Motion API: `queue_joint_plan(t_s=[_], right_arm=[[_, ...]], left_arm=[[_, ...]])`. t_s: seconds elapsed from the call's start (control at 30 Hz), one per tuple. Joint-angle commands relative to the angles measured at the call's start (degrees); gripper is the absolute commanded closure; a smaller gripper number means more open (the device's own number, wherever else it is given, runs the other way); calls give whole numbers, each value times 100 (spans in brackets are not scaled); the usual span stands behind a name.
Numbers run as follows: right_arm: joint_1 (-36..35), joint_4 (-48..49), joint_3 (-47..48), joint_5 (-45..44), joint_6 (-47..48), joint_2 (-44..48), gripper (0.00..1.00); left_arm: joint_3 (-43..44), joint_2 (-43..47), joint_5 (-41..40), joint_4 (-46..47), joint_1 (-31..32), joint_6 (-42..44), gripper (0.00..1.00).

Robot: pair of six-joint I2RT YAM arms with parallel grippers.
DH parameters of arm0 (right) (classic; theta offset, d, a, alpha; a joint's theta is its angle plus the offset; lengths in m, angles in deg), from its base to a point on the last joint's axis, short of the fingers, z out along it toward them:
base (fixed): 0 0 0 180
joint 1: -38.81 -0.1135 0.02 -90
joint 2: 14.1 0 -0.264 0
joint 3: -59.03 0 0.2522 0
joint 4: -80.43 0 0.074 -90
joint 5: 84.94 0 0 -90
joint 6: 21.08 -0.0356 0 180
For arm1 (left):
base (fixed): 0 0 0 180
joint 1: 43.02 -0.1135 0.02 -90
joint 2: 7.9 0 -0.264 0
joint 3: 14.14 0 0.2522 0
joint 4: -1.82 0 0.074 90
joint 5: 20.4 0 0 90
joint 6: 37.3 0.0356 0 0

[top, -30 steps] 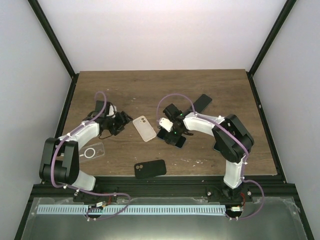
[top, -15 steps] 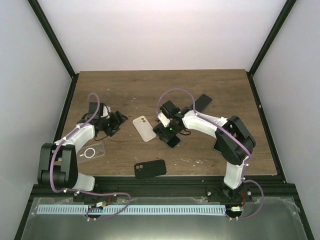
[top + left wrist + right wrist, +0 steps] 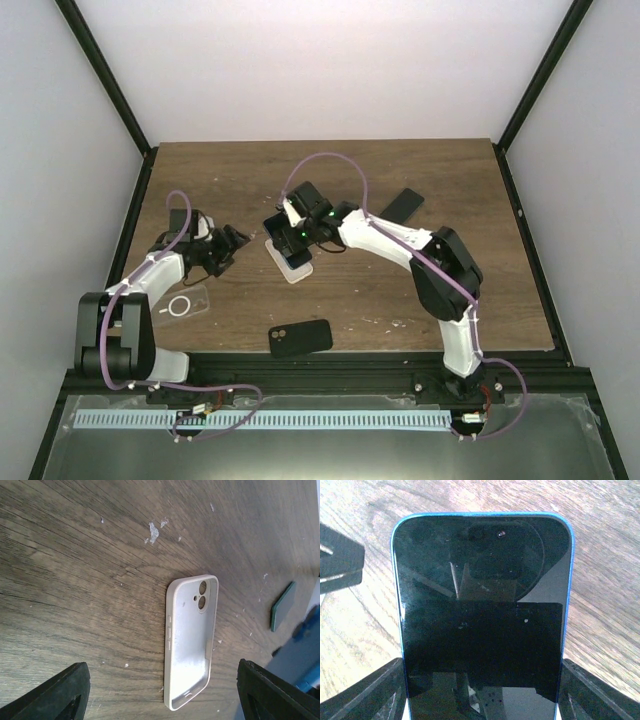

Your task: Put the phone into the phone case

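Observation:
The white phone case (image 3: pixel 190 640) lies open side up and empty on the wood table; in the top view (image 3: pixel 296 268) it sits left of centre. My right gripper (image 3: pixel 292 236) is shut on the blue-edged phone (image 3: pixel 482 620), screen towards the wrist camera, with fingers (image 3: pixel 367 692) on both sides. It holds the phone just above the far end of the case. My left gripper (image 3: pixel 228 246) is open and empty, just left of the case, its fingers (image 3: pixel 55 695) spread wide above the table and pointing towards the case.
A clear case with a ring (image 3: pixel 183 302) lies near the left arm. A black case or phone (image 3: pixel 300 338) lies by the front edge. A dark flat device (image 3: pixel 405 205) lies at the back right, also seen in the left wrist view (image 3: pixel 282 606).
My right gripper has carried the phone leftwards from mid-table to over the white case. My left gripper has drawn back a little to the left.

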Motion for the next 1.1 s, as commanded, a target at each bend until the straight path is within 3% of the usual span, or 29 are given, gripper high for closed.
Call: queue_joint_plan(t_s=[0.0, 0.63, 1.07], right_arm=[[-121, 674, 321, -209, -571, -237, 33], [-292, 1414, -43, -539, -415, -752, 32], [-575, 1555, -610, -885, -403, -734, 27]], left_arm=[[-60, 3, 136, 127, -22, 14, 18], [-99, 45, 222, 97, -22, 34, 18], [-174, -26, 259, 220, -22, 2, 20]])
